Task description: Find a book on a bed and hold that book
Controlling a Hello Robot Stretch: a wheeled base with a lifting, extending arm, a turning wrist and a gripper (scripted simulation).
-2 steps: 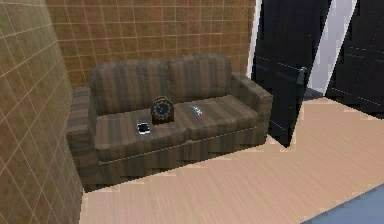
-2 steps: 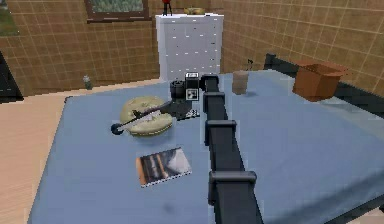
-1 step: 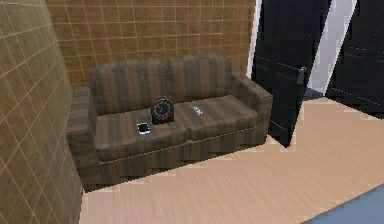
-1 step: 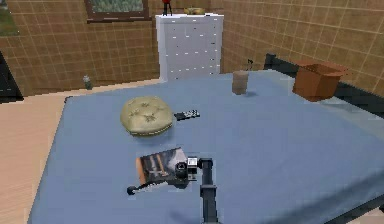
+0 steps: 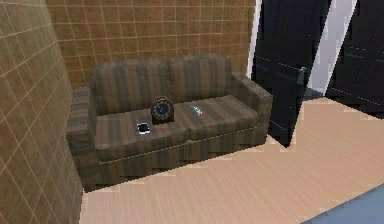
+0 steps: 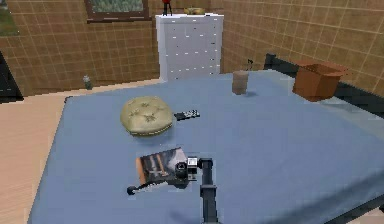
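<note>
A thin book (image 6: pixel 160 163) with a dark and orange cover lies flat on the blue bed (image 6: pixel 280 150), near its front edge. The dark arm bar (image 6: pixel 208 200) rises from the bottom edge of the arm side view. The gripper (image 6: pixel 142 187) reaches left from the arm's end, at the book's near side. The book lies on the bedcover right at the gripper's body and fingers, so I cannot tell whether the gripper holds anything.
On the bed lie a round yellowish cushion (image 6: pixel 150 115), a dark remote (image 6: pixel 187 115), a brown box (image 6: pixel 318 80) and a small brown container (image 6: pixel 240 82). A white dresser (image 6: pixel 190 45) stands behind. In the forward view stand a striped brown sofa (image 5: pixel 110 140) and a dark door (image 5: pixel 290 70).
</note>
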